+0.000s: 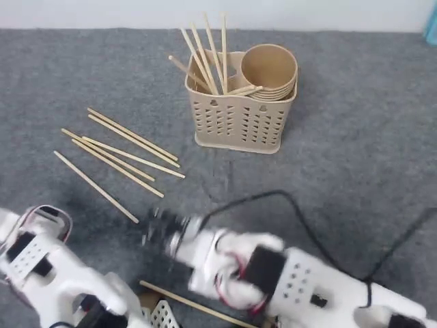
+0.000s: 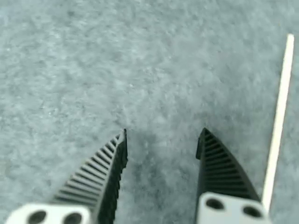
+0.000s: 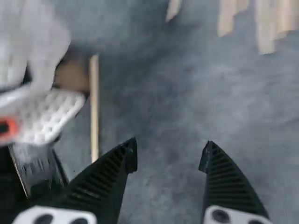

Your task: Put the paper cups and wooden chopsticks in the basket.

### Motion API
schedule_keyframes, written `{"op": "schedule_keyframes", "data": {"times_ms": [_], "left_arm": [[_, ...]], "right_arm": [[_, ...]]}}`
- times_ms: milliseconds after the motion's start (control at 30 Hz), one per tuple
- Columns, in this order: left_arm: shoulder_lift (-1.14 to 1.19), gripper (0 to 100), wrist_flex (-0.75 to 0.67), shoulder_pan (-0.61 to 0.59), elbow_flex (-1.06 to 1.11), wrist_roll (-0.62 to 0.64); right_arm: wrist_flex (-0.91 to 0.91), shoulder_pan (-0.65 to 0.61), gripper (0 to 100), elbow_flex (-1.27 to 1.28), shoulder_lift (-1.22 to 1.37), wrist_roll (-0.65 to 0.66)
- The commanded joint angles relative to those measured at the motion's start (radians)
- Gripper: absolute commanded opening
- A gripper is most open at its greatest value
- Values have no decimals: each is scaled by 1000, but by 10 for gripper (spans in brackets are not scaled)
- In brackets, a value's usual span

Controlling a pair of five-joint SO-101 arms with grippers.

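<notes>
the basket (image 1: 235,126) is set at twelve o'clock on the grey carpet (image 1: 355,137). the paper cups (image 1: 270,68) are nested in its one-o'clock side, though one cup seems still to lie on the carpet by the left arm. several upright chopsticks (image 1: 205,58) are stood in the eleven-o'clock side and leaned on the rim, since they are longer than the basket is deep.

a handful of loose chopsticks (image 1: 126,154) are spread flat at nine o'clock, well apart from the basket, some touching or crossing. a single chopstick (image 1: 198,305) is laid at six o'clock, between the two arms. these and the cup are judged to be what is left to gather.

the right claw (image 3: 171,142) is held spread and empty over the carpet. the single chopstick is found just outside one finger, not between the two, and the ends of the loose chopsticks are seen farther ahead.

the left claw (image 2: 163,133) is likewise spread, with nothing pinched, and is aimed at bare carpet. a stick is seen along the outside of one finger, probably the nearest of the loose chopsticks.

the wide spread is judged sensible, because a thin stick lying flat on soft pile has to be straddled before it can be pinched.
</notes>
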Motion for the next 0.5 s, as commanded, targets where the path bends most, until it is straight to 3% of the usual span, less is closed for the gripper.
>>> {"op": "schedule_keyframes", "data": {"times_ms": [0, 233, 467], "left_arm": [[11, 228, -63, -9, -36, 68], [284, 228, -107, -51, -173, 129], [601, 228, 121, -81, -472, 135]], "right_arm": [[-145, -81, 226, 137, -27, 28], [-292, -196, 226, 258, -25, 25], [-414, -260, 226, 311, -25, -97]]}}
